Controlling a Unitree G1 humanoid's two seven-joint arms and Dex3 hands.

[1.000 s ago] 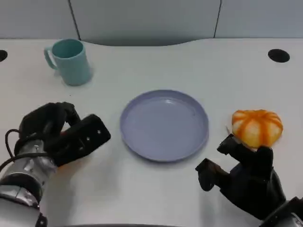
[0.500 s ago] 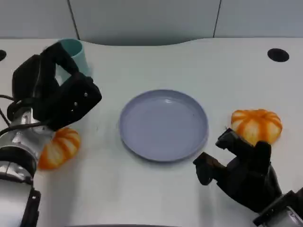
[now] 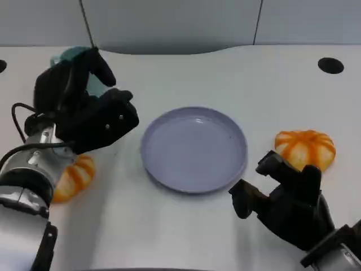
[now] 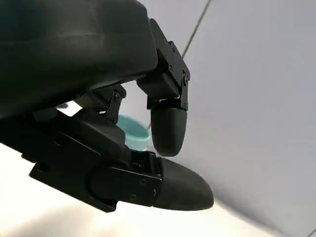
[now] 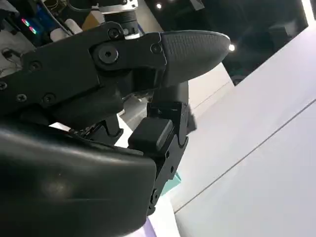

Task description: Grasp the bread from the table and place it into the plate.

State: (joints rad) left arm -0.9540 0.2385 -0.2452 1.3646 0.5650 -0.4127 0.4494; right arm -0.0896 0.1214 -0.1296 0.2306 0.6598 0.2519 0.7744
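Plate (image 3: 194, 149), lavender and round, lies on the white table (image 3: 186, 73) and serves as the landmark. It holds nothing.

Bread: 2 orange, ribbed pieces lie on the table, neither touching the plate.
- Right-hand bread (image 3: 305, 149) lies well to the right of the plate, just beyond the fingertips of the right hand (image 3: 287, 206).
- Left-hand bread (image 3: 74, 175) lies to the left of the plate, partly hidden beneath the left forearm.

Hands:
- Left hand (image 3: 84, 110) is raised above the table, left of the plate and in front of the teal cup (image 3: 73, 55). Its fingers are apart and hold nothing; the left wrist view shows a clear gap between fingers (image 4: 168, 128), with the cup behind them.
- Right hand sits near the plate's front right edge. Its fingers are spread and empty, close to the right-hand bread but not gripping it.

A black round hole (image 3: 330, 65) lies in the table, far right of the plate.

No readable writing, brand or label appears on any item.
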